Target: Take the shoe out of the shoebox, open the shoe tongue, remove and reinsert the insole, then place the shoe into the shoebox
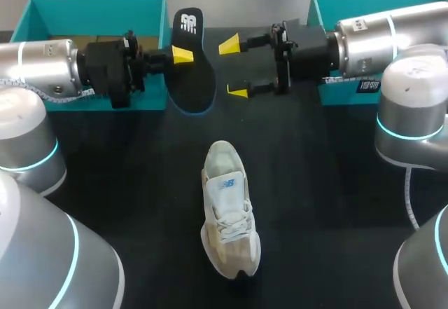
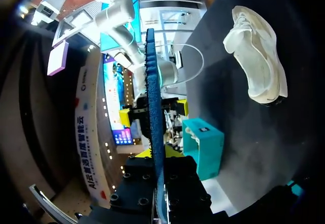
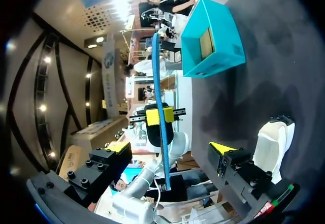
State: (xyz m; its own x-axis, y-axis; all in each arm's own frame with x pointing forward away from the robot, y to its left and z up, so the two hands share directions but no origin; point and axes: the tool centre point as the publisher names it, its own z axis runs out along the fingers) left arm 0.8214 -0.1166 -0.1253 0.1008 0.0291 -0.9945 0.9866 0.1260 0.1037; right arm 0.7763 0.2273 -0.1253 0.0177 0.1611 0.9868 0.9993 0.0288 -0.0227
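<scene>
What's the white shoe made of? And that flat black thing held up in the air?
The shoe looks like soft cloth or mesh: matte off-white, a bit see-through at one end, softly creased. The insole is probably foam: thin, flat, with a matte black top and a blue edge. I can't be sure of either.

Shoe (image 1: 229, 211) is pale mesh cloth with woven laces, pretty soft-looking. Insole (image 1: 189, 64) is matt black on top, with a nubbly blue underside. Bench (image 1: 315, 204) is flat matt black. Left arm (image 1: 42, 67) and right arm (image 1: 385, 32) are satin silvery metal. Left pincer (image 1: 180, 55) and right pincer (image 1: 234, 69) are matt black with smooth yellow plastic tips. Left box (image 1: 98, 8) and right box (image 1: 350, 1) look like matt teal card.
</scene>
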